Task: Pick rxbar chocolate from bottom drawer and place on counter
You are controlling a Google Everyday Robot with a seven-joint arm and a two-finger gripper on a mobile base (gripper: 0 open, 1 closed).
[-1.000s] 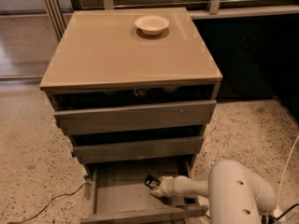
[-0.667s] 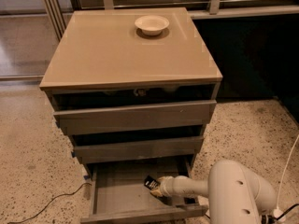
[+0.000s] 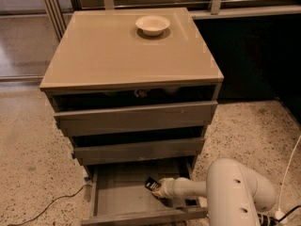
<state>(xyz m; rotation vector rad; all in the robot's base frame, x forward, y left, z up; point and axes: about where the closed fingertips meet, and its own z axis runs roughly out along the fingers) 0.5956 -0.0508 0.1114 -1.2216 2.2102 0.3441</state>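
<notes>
Black rxbar chocolate, likely light and slick, best pinched across its width; I'm resting my gripper against it in the bottom drawer, can't tell if grasping.

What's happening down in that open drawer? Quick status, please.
Gripper inside bottom drawer, at the rxbar chocolate. Bar not yet on counter. Bowl on counter, near the back.

The bowl sits toward the back of the counter, right of centre. Two drawers are stacked beneath the counter. Under them the bottom drawer stands out toward the front. Inside it, right of the middle, lies the bar. The gripper is at the bar's right side, reaching in from the right.
</notes>
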